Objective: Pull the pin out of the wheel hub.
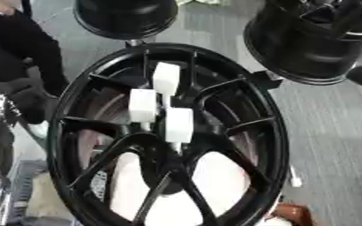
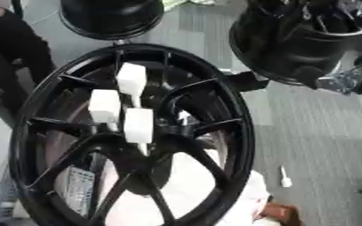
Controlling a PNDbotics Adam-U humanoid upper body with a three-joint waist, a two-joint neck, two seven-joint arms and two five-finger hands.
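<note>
1. Wheel hub fills the middle of our view; it is big, black and has spokes all round.
2. We see three white pins sticking out of its middle: a top pin, a left pin and a lower pin; they sit close together.
3. We find our left hand at the left edge and our right hand at the right edge of our view; we cannot say if they are wide, narrow or holding something.
4. We think the job has not started; each of these three pins looks stuck in; we need to reach in, grab one and pull.
5. Two more black wheels sit behind the hub.
</note>
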